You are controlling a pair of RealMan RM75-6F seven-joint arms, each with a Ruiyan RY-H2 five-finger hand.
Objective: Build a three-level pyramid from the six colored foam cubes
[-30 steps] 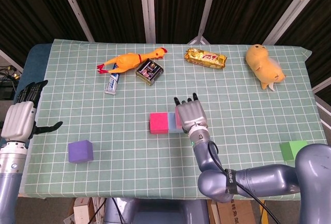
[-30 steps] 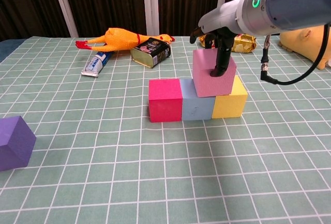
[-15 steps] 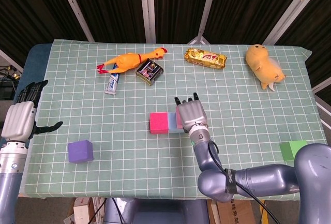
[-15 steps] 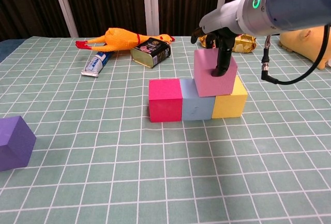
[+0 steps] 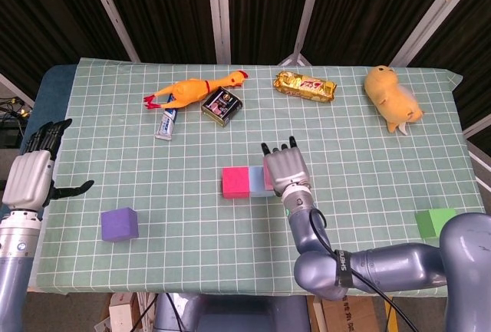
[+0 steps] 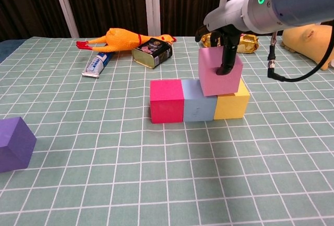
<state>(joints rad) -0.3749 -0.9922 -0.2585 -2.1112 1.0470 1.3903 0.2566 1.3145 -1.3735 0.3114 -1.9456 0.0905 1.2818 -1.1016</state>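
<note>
A magenta cube [image 6: 166, 101], a light blue cube [image 6: 197, 106] and a yellow cube [image 6: 231, 105] stand in a row mid-table. My right hand [image 6: 225, 32] grips a pink cube [image 6: 219, 71] that sits tilted over the blue and yellow cubes. In the head view the right hand [image 5: 285, 170] covers the pink cube and most of the row beside the magenta cube [image 5: 235, 182]. A purple cube [image 5: 120, 224] lies at the front left, a green cube [image 5: 433, 221] at the right edge. My left hand [image 5: 31, 175] hangs off the table's left side, holding nothing, fingers loosely bent.
Along the back lie a rubber chicken [image 5: 193, 89], a toothpaste tube [image 5: 167, 124], a dark tin [image 5: 222, 106], a gold snack pack [image 5: 305, 86] and a yellow plush toy [image 5: 391, 96]. The green checked cloth [image 5: 153, 171] covers the table.
The right hand has shifted the pink cube slightly right and up over the blue and yellow cubes. The left hand has not moved.
</note>
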